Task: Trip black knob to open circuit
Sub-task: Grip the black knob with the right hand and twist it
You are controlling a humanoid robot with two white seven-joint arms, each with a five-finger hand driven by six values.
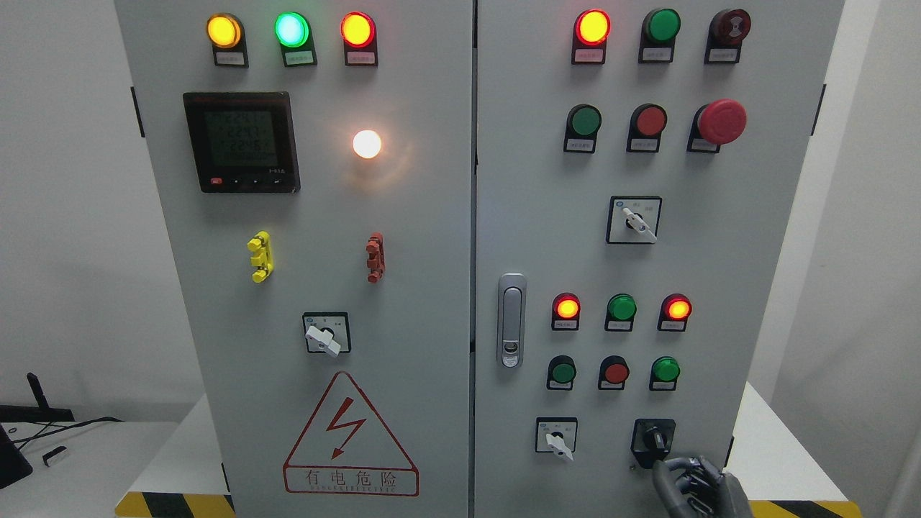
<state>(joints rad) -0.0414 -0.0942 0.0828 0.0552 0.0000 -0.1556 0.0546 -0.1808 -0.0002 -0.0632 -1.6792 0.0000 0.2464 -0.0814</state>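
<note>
Your right hand (pixel 694 485) sits at the cabinet's (pixel 432 288) lower right corner, fingers curled together and gripping nothing, just below the black knob (pixel 653 437) on the right door

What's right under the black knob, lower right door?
Under the black knob the right hand comes up, curled fingers close below it; contact unclear. The hand covers the panel there.

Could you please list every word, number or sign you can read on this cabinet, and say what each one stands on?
"有电危险": on the red warning triangle with the lightning bolt, low on the left door.
Line of small print beneath it: too small to read.
Digital meter: three rows of digits, too blurred to read with certainty.
Small label plates under the lamps and buttons: too small to read.
Marks around the black knob and the other selector switches: illegible.
</note>
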